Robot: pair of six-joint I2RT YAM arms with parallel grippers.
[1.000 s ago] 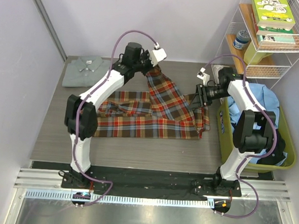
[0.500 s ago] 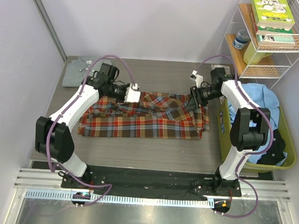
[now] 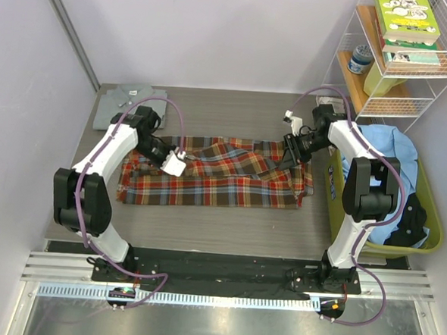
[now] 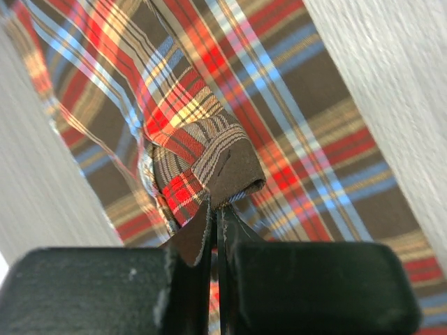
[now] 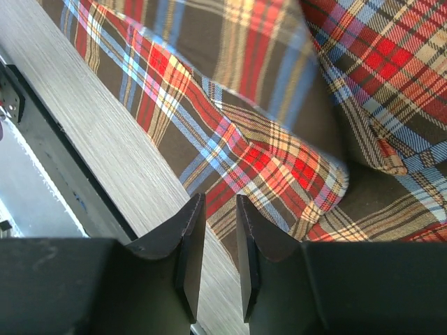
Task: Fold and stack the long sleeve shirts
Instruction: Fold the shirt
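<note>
The plaid long sleeve shirt (image 3: 230,179) lies spread across the middle of the grey table (image 3: 204,231). My left gripper (image 3: 174,163) is low over the shirt's left part, shut on a bunched fold of the plaid cloth (image 4: 209,157). At the shirt's right end my right gripper (image 3: 291,150) hovers just above the plaid (image 5: 265,139). Its jaws stand a narrow gap apart with nothing between them. The pale grey long sleeve shirt (image 3: 127,107) lies folded at the table's back left corner, apart from both grippers.
A green bin (image 3: 425,225) holding blue cloth stands right of the table, beside the right arm. A white wire shelf (image 3: 404,65) with books rises at the back right. A black rail (image 3: 225,262) runs along the table's near edge.
My left gripper has swung from high at the back down and left, carrying the plaid fold with it. The shirt now lies flatter. My right gripper's jaws have narrowed.
</note>
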